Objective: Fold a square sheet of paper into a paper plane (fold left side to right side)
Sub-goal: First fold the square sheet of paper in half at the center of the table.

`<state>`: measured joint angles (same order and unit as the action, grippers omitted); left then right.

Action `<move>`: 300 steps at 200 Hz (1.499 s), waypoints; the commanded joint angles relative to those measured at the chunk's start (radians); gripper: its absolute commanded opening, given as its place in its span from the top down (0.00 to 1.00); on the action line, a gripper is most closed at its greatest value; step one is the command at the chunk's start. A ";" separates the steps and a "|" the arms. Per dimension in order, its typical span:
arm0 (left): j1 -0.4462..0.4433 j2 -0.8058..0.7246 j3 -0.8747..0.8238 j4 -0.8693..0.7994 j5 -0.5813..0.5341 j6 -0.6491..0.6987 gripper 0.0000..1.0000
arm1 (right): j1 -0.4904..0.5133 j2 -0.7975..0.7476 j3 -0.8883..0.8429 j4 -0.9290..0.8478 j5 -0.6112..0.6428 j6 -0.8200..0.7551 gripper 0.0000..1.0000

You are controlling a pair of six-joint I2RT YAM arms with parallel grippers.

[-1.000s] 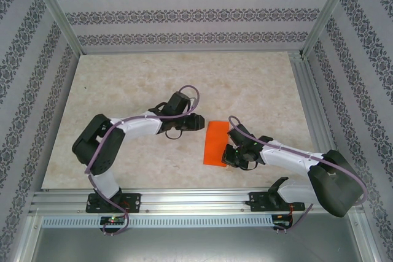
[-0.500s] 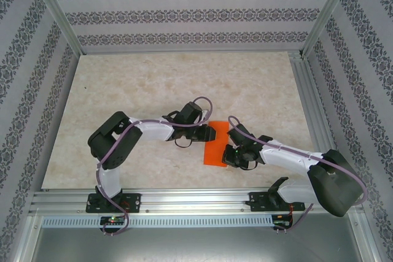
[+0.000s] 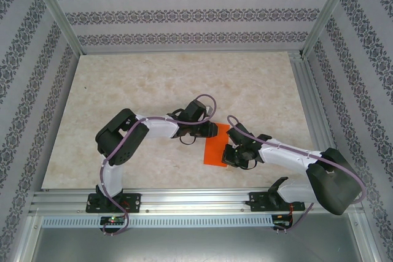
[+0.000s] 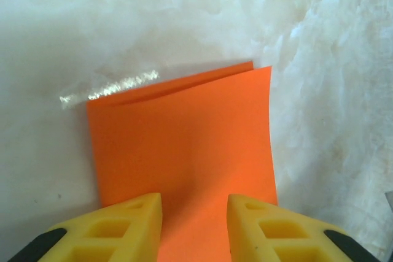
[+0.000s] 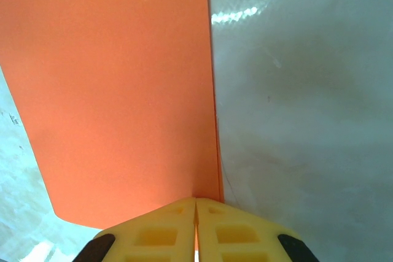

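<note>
Pale marbled tabletop (image 3: pixel 123 90) is enclosed by walls papered in grey patterned stripes (image 3: pixel 184 16). A thin bright orange sheet of paper (image 3: pixel 214 150), folded in 2 into a narrow rectangle, is laid flat on it between the 2 arms. The yellow-fingered left pincer (image 3: pixel 212 130) is held over the sheet's far end. Its fingers (image 4: pixel 132 225) are set apart with nothing between them, and beyond its tips 2 layers are seen slightly offset along the sheet's farthest edge. The right pincer (image 3: pixel 228 155) is closed, fingers pressed together, with the tips at the sheet's near right edge. Whether that edge is pinched cannot be told. From this pincer the sheet is spread ahead and to the left, with bare tabletop to the right.
</note>
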<state>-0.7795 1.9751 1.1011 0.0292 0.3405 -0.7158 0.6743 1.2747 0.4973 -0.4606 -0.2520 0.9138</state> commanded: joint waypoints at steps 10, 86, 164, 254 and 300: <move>0.034 0.044 0.028 -0.007 -0.072 0.033 0.64 | 0.013 0.023 -0.016 -0.084 0.062 -0.018 0.91; 0.112 0.135 0.148 -0.035 -0.083 0.061 0.64 | 0.013 0.015 -0.017 -0.090 0.057 -0.021 0.91; 0.166 0.192 0.266 -0.086 -0.095 0.092 0.64 | 0.012 0.016 -0.015 -0.089 0.057 -0.021 0.91; 0.177 -0.112 0.085 -0.072 -0.002 0.120 0.62 | 0.012 0.010 -0.006 -0.071 0.058 -0.023 0.90; 0.081 -0.190 -0.060 -0.019 0.091 0.043 0.63 | 0.012 0.016 -0.003 -0.061 0.056 -0.026 0.90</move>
<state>-0.6319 1.8053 1.1172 -0.0280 0.3668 -0.6331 0.6743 1.2724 0.4976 -0.4576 -0.2359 0.9100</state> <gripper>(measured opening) 0.371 0.096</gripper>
